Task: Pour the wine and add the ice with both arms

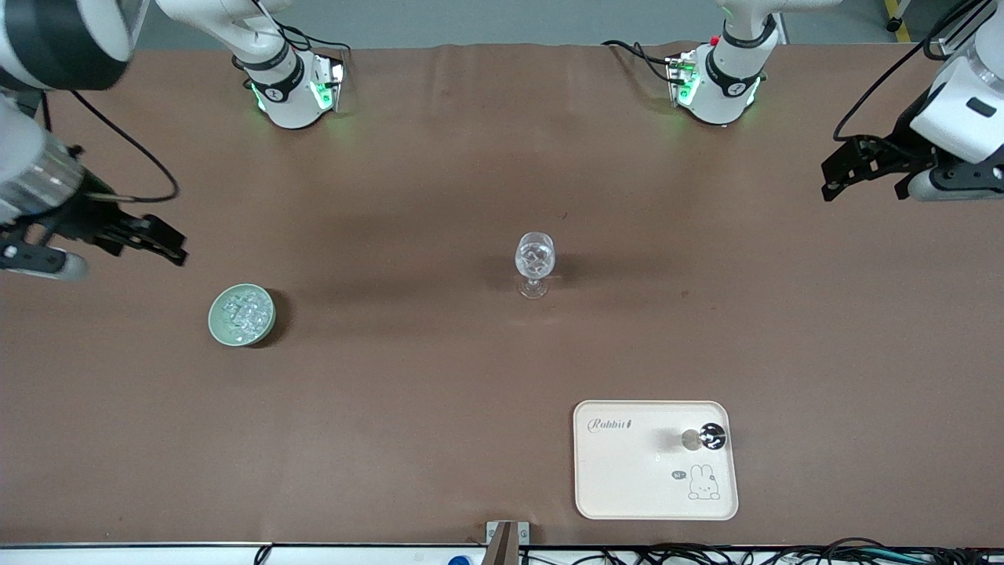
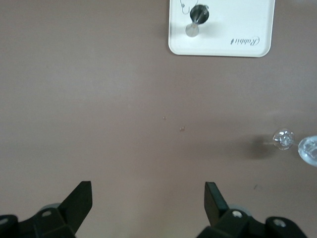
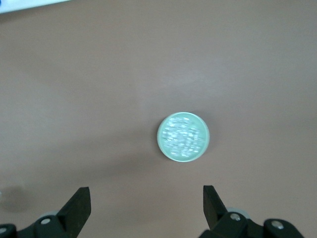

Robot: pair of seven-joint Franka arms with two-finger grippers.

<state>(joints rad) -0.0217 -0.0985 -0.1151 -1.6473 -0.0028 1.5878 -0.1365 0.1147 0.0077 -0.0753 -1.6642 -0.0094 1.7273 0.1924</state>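
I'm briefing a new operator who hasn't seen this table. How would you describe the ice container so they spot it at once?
On the brown table, look toward the right arm's end, where the open right gripper hangs. Just nearer the front camera sits a small round pale green bowl heaped with clear ice. It is the only coloured dish; the stemmed glass and white tray stand apart.

Pale green bowl [image 1: 241,315], cream rabbit-printed tray [image 1: 627,486], brown table [image 1: 408,408].
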